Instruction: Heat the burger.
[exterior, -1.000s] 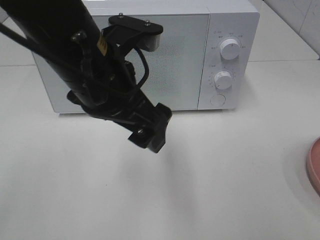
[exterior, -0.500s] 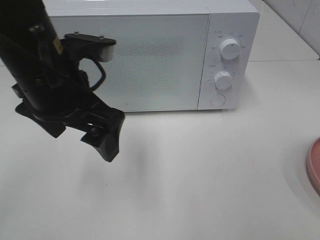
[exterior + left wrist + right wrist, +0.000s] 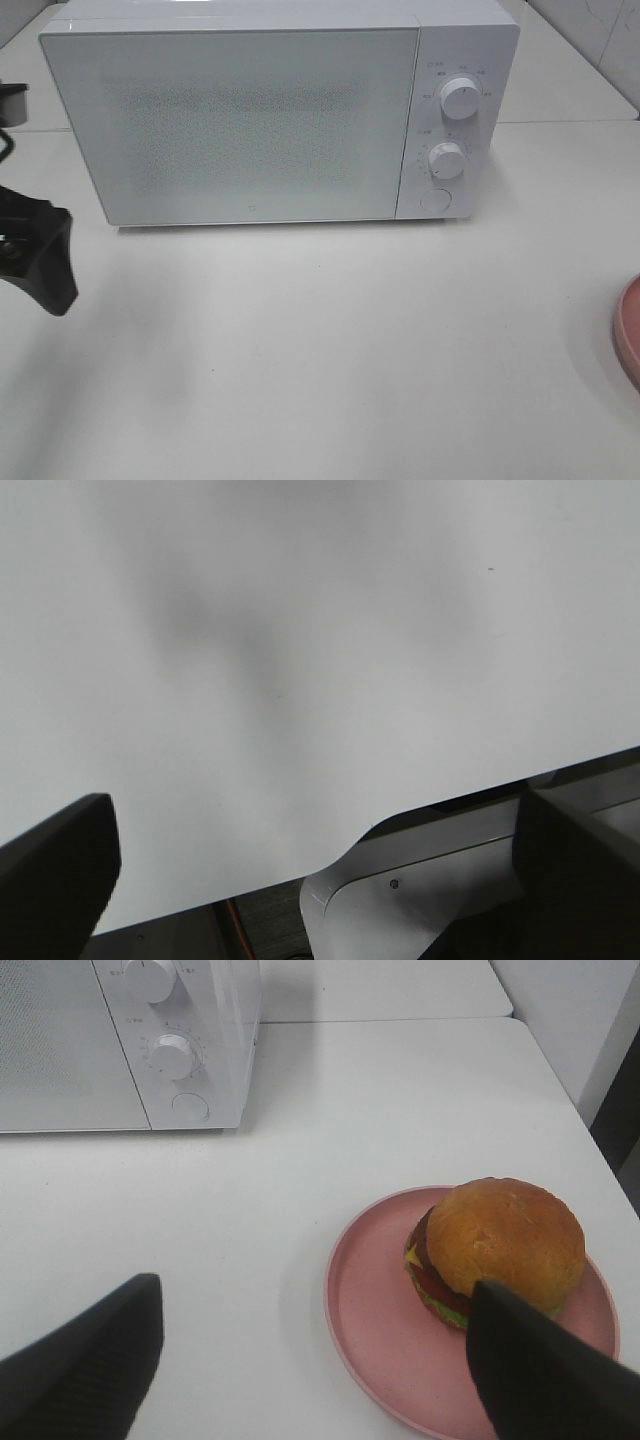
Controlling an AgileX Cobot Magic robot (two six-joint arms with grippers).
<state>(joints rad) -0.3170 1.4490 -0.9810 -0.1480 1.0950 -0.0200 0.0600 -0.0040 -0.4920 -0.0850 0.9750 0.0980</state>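
2 grippers stood empty and spread: left gripper (image 3: 310, 890) parked off the microwave's (image 3: 250, 120) hinge side so I could see its closed door; right gripper (image 3: 315, 1360) hovered short of the burger (image 3: 497, 1248) on its pink plate (image 3: 375, 1340), right of the microwave, not yet lined up for pickup.

You have a plain white worktop (image 3: 330, 350) spread wide under soft, even light, with faint grey shadows on it. Behind it runs a second white surface (image 3: 570, 80) at the same level, parted by a thin seam. A pale tiled wall (image 3: 600, 30) closes the far right corner. A rounded pale frame edge (image 3: 400, 890) shows below the worktop's near edge
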